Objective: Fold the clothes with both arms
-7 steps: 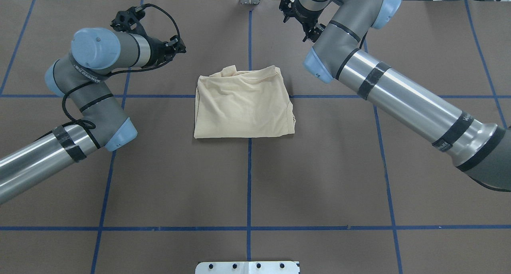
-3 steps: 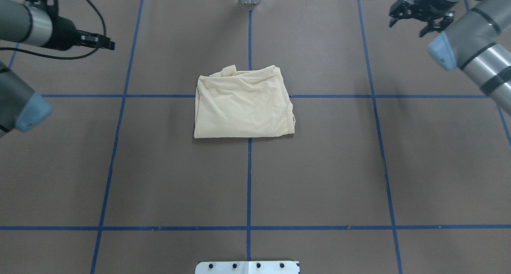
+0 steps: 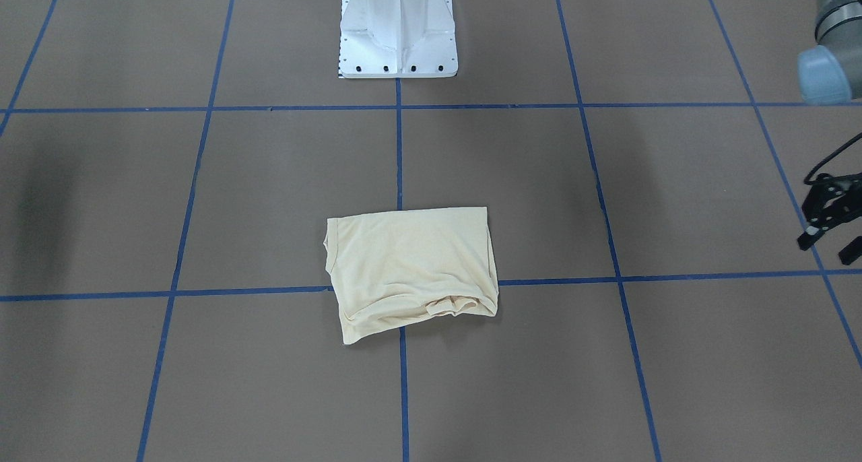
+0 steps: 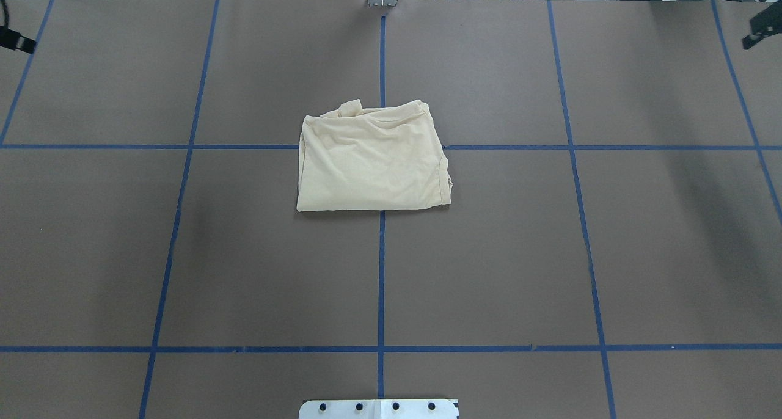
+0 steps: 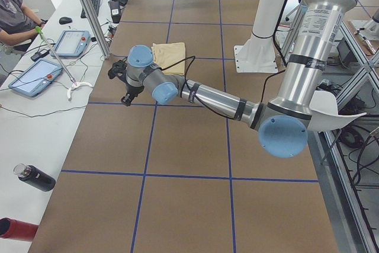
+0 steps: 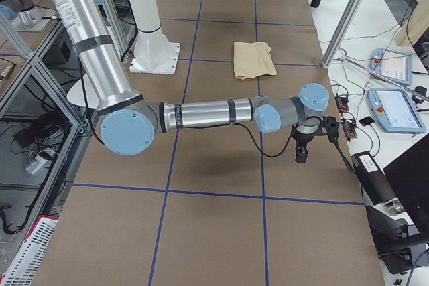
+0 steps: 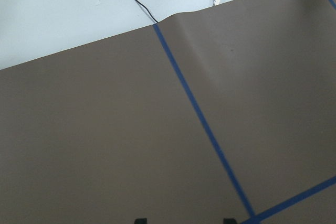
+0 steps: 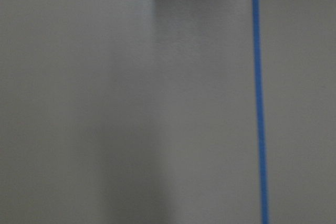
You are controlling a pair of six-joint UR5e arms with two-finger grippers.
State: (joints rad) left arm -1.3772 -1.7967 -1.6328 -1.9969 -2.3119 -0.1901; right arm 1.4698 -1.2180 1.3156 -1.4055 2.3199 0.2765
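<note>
The pale cream-yellow folded knit T-shirt [image 4: 372, 162] lies over the crossing blue tape lines [image 4: 244, 146], its long axis arm to arm, well apart and about equally far from the black left gripper [image 3: 827, 245], spread and empty, and the black right gripper [image 6: 301, 155], wide open and empty.

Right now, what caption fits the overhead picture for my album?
A folded cream shirt lies on the brown table, right over a crossing of blue tape lines.

Tee [image 4: 372, 159] centred; L hand [image 3: 827, 245], R hand [image 6: 301, 155] outboard
</note>
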